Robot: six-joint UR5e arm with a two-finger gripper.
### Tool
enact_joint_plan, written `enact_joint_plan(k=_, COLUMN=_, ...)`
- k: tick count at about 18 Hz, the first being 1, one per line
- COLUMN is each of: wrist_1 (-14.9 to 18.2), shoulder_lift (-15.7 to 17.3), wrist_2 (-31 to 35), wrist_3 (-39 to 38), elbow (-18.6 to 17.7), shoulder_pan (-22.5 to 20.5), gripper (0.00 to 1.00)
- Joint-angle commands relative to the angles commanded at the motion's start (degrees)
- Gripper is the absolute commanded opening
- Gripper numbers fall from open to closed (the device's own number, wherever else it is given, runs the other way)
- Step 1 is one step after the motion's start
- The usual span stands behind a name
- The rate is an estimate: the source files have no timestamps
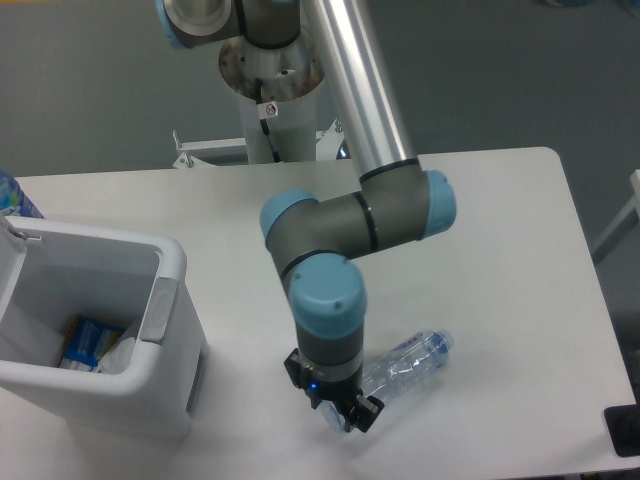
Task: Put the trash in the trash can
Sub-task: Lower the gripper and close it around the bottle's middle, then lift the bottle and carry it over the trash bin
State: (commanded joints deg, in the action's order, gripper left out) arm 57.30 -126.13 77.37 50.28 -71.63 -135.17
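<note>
Seen from the fixed camera, the pincer (345, 415) is raised over the white counter (500, 250), holding the base end of the clear water bottle (405, 362), while the printed wrapper (92, 340) lies inside the white trash can (160, 300) at left.

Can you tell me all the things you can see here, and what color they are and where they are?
trash can: one, white with a grey latch plate, on the table's left side.
wrapper: one, white and blue print, inside the trash can.
water bottle: one, clear with a blue cap end, held in the gripper over the table near the front.
table: one, white.
black object: one, at the right edge, cut off.
arm: one, silver, grey and blue.
gripper: one, black, at the bottle's near end.
</note>
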Motion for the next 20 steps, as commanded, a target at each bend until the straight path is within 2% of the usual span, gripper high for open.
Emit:
enact_joint_plan(k=3, wrist_1=0.09, shoulder_lift=1.23, wrist_2=-9.67, wrist_3=-1.15, elbow=0.09, shoulder_pan=-2.46, gripper=0.38)
enact_joint_plan(k=8, wrist_1=0.17, shoulder_lift=2.9, wrist_2=-19.96, wrist_3=-2.02, elbow=0.96, shoulder_pan=-5.98, gripper=0.4)
enact_joint_plan(k=11, wrist_1=0.18, shoulder_lift=3.17, wrist_2=-25.23, wrist_3=-9.75, elbow=3.86, shoulder_pan=-7.56, gripper=0.4)
enact_joint_plan(k=13, wrist_1=0.18, shoulder_lift=3.52, wrist_2=-27.7, wrist_3=-10.55, elbow=4.66, shoulder_pan=-8.27, gripper=0.4)
enact_joint_plan(k=20, wrist_1=0.44, shoulder_lift=8.26, wrist_2=-32.89, wrist_3=-13.01, elbow=4.49, shoulder_pan=-8.27, gripper=0.4)
